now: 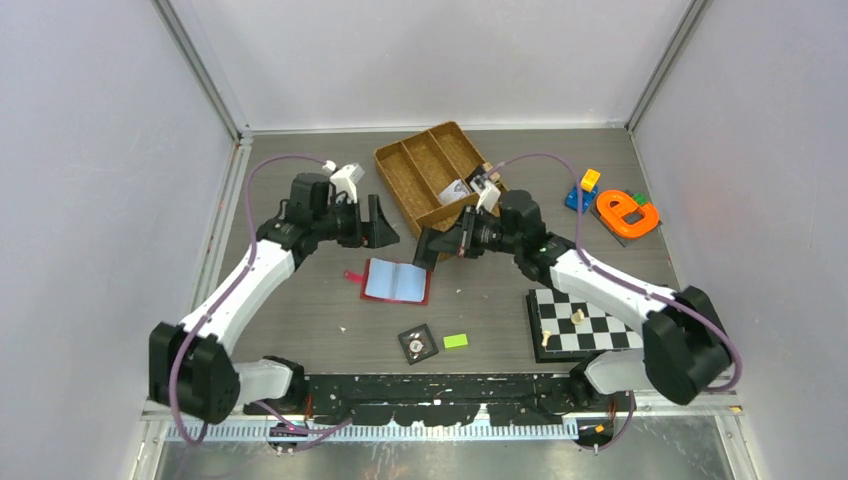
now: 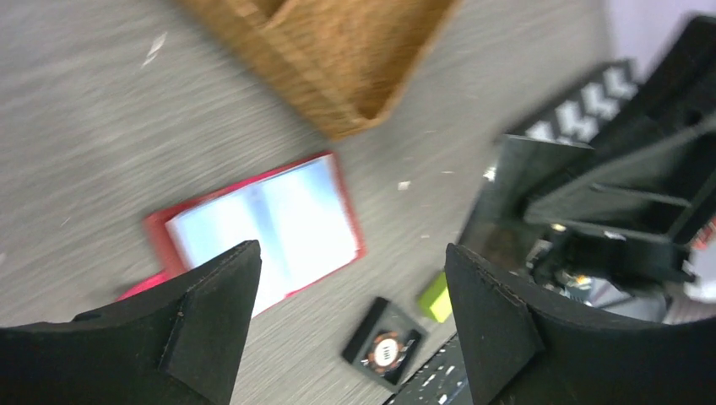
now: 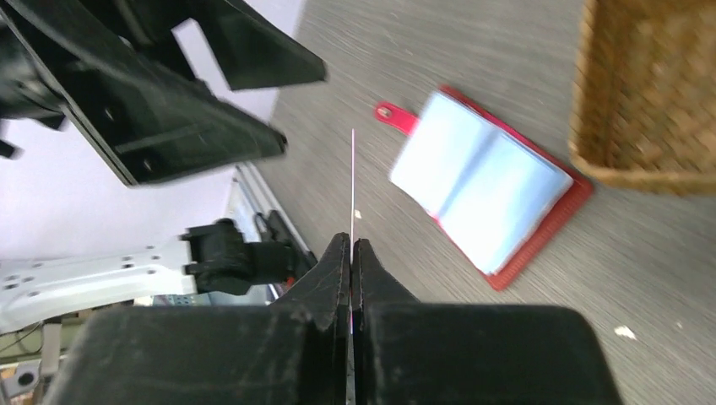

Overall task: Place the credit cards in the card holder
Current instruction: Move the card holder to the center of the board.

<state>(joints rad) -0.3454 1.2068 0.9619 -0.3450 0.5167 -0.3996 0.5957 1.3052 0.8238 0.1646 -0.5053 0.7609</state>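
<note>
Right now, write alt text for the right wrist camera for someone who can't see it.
The right gripper is shut on a thin card, seen edge-on, above a grey table. A red wallet lies open beyond it, with a woven tray at the top right and the left gripper open at the upper left.

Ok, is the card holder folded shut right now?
No, the card holder lies spread open, with its pale blue inner pockets facing up.

Beyond the black rail (image 1: 430,385), white-linked, black-jointed arms (image 1: 255,280) trail purple cables (image 1: 255,175); the left gripper (image 2: 353,249) and right gripper (image 3: 350,246) are matte black.
</note>
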